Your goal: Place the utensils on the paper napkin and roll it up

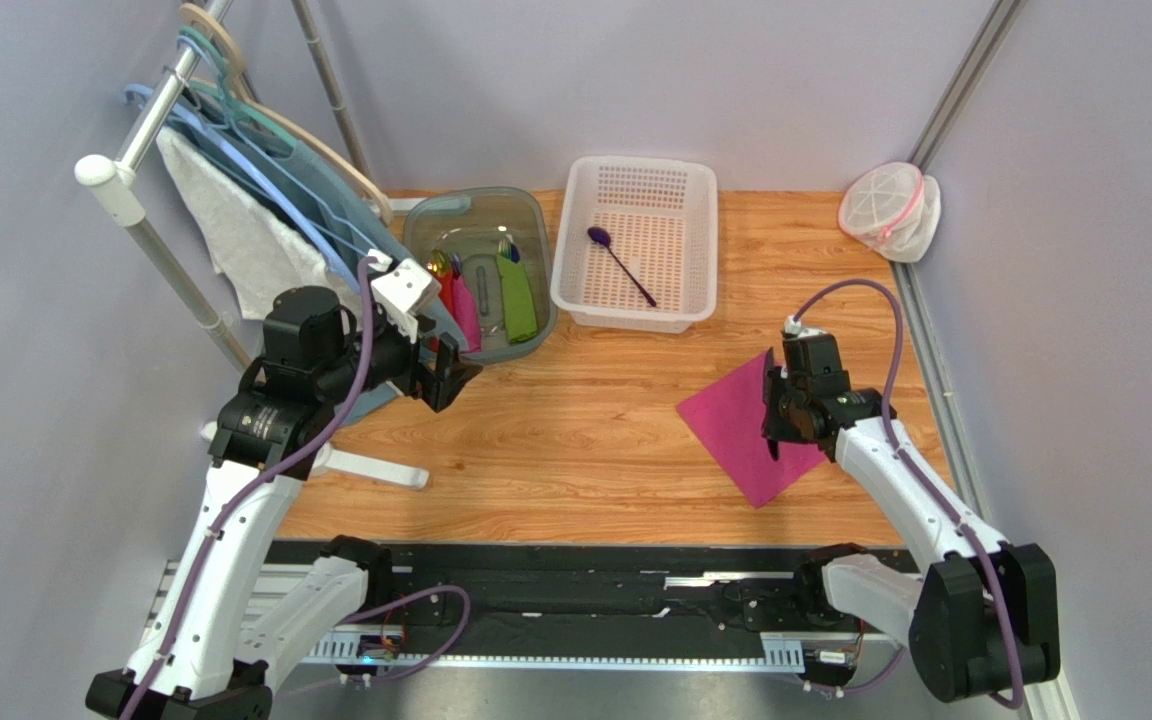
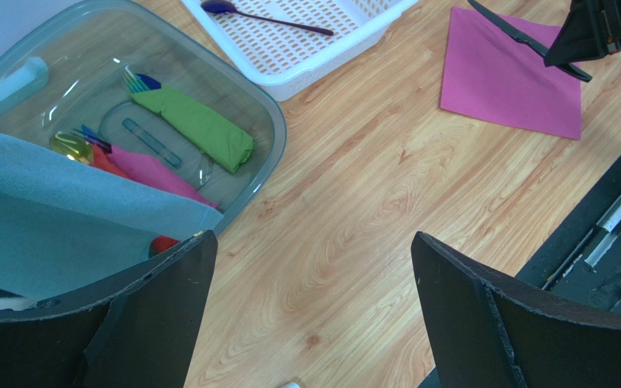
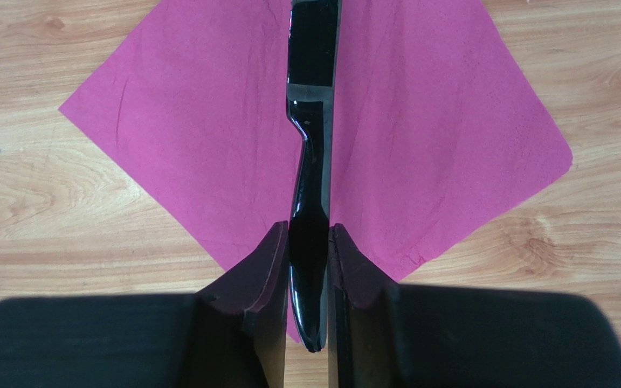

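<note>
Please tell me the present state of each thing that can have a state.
right gripper, shut on the black knife
black knife, held over the paper napkin
paper napkin, flat on the table, unrolled
purple spoon, lying in the white basket
left gripper, open, empty

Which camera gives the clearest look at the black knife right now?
Right wrist: the black knife runs down the middle of the frame, gripped near one end by the right tool above the paper napkin. Left wrist shows it small at the top right, partly hidden. Top external barely shows it under the arm.
</note>
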{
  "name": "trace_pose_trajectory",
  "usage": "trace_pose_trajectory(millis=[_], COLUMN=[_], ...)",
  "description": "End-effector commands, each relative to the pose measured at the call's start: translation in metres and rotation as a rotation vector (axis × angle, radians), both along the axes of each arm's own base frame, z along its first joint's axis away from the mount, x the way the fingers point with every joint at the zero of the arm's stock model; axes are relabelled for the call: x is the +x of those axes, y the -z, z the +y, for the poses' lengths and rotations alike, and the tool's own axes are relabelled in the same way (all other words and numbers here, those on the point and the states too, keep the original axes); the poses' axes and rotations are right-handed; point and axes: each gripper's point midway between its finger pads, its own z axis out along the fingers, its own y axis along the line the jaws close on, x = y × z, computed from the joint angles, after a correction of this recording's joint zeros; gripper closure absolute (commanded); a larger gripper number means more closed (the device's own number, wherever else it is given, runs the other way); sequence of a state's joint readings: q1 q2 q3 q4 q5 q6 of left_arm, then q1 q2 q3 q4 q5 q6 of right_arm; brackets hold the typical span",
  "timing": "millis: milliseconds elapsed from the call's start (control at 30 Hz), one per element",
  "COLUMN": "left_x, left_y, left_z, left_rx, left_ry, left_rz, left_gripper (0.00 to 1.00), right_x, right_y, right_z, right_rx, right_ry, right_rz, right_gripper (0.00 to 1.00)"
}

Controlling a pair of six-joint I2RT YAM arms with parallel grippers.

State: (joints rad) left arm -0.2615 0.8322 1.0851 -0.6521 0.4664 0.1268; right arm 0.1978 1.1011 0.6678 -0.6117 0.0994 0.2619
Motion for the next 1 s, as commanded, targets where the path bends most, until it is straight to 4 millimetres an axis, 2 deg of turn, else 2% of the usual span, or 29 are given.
trace_pose_trajectory(millis=[0, 200, 433, 733, 967], left_x=[0.006, 0.009, 0.014, 0.020, 0.026], left_y=[-0.006, -0.002, 0.001, 0.003, 0.003], left_z=[-0.003, -0.002, -0.001, -0.002, -0.003], left_rx=[-0.034, -0.031, -0.023, -0.013, -0.005], left_ry=[-0.013, -0.032, -0.042, -0.042, -0.039], left_rz=[-0.010, 0.004, 0.016, 0.026, 0.026], left_gripper=[0.01, 0.01, 0.01, 0.01, 0.01], right_x=[0.025, 0.029, 0.037, 0.052, 0.058], right_y=[-0.002, 0.009, 0.007, -0.019, -0.006], right_z=[0.000, -0.007, -0.006, -0.013, -0.023], right_rx=[-0.008, -0.029, -0.021, -0.044, -0.071], right_ry=[0.007, 0.031, 0.039, 0.059, 0.087], right_rz=[-0.063, -0.018, -0.010, -0.103, -0.075], right_gripper=[1.00, 1.00, 1.00, 1.00, 1.00])
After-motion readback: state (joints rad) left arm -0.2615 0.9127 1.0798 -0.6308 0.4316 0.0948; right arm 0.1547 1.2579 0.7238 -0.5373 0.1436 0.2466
